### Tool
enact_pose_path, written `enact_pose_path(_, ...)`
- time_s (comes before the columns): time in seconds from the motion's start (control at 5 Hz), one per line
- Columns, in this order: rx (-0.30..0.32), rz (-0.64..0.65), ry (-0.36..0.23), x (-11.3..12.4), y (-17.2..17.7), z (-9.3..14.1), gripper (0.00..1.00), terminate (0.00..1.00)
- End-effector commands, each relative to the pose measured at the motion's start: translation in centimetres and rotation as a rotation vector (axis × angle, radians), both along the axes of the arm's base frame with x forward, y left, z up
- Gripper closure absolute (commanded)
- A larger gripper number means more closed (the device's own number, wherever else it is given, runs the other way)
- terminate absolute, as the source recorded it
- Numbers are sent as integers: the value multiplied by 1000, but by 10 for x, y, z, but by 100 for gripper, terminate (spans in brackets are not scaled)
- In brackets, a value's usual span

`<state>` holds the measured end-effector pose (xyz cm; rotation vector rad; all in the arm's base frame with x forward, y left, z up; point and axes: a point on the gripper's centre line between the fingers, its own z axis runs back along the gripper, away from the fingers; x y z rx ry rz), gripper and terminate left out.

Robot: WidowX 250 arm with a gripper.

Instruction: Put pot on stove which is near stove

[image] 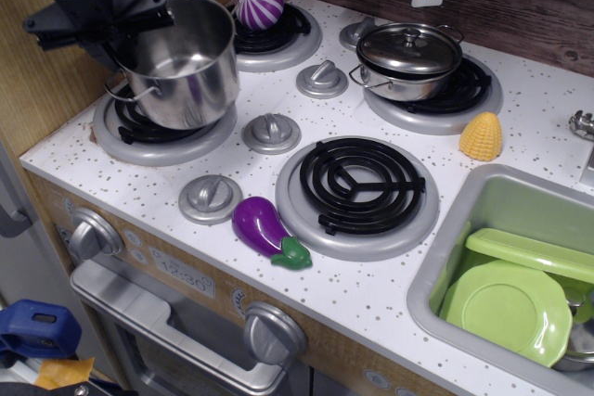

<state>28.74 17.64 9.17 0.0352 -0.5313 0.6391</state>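
A toy play kitchen: speckled cooktop (520, 127) with coil burners, oven knobs (271, 333), green sink (445, 257).

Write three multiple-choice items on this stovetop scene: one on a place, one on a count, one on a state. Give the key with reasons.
1. Where is the tall pot?
A. In the sink
B. Over the front-left burner
C. On the front-right burner

2. How many coil burners does the cooktop have?
A. Two
B. Three
C. Four

3. What is the state of the shallow pot on the back-right burner?
A. Lid on
B. Lid off
C. Tipped over

Key:
1 B: the pot is tilted above that burner with the gripper at its rim; whether its base touches cannot be told.
2 C: two coils in front, two behind.
3 A: a knobbed lid sits on it.
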Motion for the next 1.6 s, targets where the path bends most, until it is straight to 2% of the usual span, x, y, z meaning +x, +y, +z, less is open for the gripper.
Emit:
enact_pose_path(0.0,75,-37,-53,7,28,12,100,0)
enact_pose_path(0.2,138,-54,-97,3,34,5,100,0)
enact_pose_path(0.4,185,-71,-115,1,37,2,100,0)
enact_pose_path(0.6,162,-78,-107,2,38,-1,100,0)
enact_pose_path(0.8,116,-105,-106,7,41,-5,0,0)
enact_pose_path(1.2,116,-105,-106,7,41,-5,0,0)
enact_pose_path(1.4,116,-105,-106,7,41,-5,0,100)
